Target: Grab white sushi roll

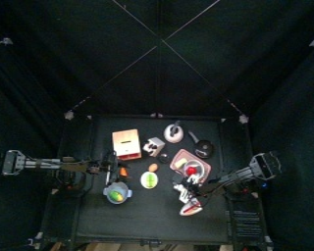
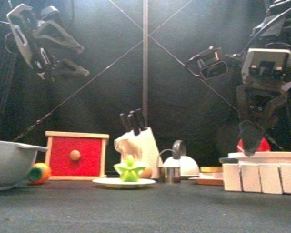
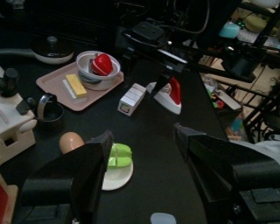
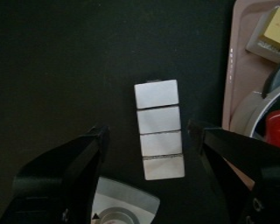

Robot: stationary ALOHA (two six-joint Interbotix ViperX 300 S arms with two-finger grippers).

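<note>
The white sushi roll (image 4: pixel 157 129) is a short row of plain white blocks lying on the black table. It also shows near the right front of the table (image 2: pixel 260 175) and beside the tray (image 3: pixel 132 99). My right gripper (image 4: pixel 150 138) hangs straight above it, open wide, with one jaw on each side of the row and not touching it. From the front, this gripper (image 2: pixel 253 127) is a little above the white blocks. A red-and-white wedge (image 3: pixel 166 94) lies next to the roll. My left gripper (image 3: pixel 149 175) is open and empty, held high at the table's left.
A pink tray (image 3: pixel 52 94) holds a bowl (image 3: pixel 87 79) with a red item and a yellow block (image 3: pixel 74 86). A green piece lies on a small plate (image 2: pixel 105 183). Also there: a knife block (image 2: pixel 138 148), a red box (image 2: pixel 77 155), a kettle (image 2: pixel 178 164) and a grey bowl (image 2: pixel 8 159).
</note>
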